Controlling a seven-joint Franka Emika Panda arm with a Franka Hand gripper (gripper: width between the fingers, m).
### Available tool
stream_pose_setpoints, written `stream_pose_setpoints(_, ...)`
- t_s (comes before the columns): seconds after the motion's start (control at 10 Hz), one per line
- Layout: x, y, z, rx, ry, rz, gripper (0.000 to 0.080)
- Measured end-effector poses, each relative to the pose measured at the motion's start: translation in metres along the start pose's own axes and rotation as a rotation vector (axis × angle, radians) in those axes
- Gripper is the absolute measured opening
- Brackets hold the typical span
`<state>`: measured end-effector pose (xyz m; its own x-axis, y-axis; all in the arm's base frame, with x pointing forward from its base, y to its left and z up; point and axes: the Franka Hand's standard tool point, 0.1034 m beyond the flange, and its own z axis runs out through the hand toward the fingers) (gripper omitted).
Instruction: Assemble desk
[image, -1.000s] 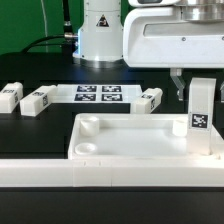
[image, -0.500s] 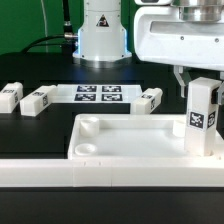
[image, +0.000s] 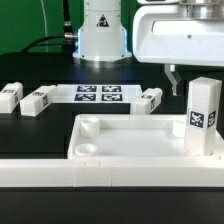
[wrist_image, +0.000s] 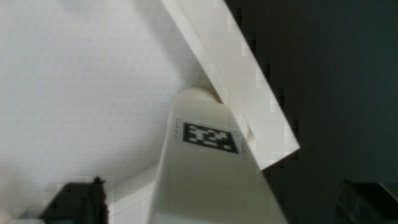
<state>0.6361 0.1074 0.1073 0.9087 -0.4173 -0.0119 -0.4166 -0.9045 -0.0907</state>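
Desk panel: lying flat on the black table, raised rim upward, just behind the long white border rail; two round corner sockets visible at its end on the exterior view's left, both unfilled.

Upright leg: standing on end within the panel at the exterior view's right end, tag facing the camera; which corner it occupies cannot be told; wrist view shows the same leg against the panel's rim.

Jaws: open, spread to either side of the upright leg's top; one finger stands apart from the leg on the exterior view's left; nothing gripped.

Loose legs: three lying on the table behind the panel, two towards the exterior view's left, one beside the marker board.
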Motion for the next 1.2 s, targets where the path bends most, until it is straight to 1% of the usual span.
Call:
stream_pose_setpoints(0.3,0.0000,0.0006,0.0008,-0.001,-0.001,-0.219,0.0648)
stream_pose_setpoints(0.4,0.0004,0.0015,0.0008,-0.012,0.003,-0.335,0.0648)
stream_pose_setpoints(0.5,0.0004,0.0019,0.0011,-0.014,0.003,-0.450,0.0648)
stream_pose_setpoints(0.7,-0.0003,0.0009,0.0012,-0.013,0.001,-0.574,0.0648)
stream_pose_setpoints(0.9,0.0006,0.0016,0.0014,-0.024,0.002,-0.740,0.0648)
stream_pose_setpoints(1.2,0.0022,0.0034,0.0016,-0.028,-0.002,-1.015,0.0648)
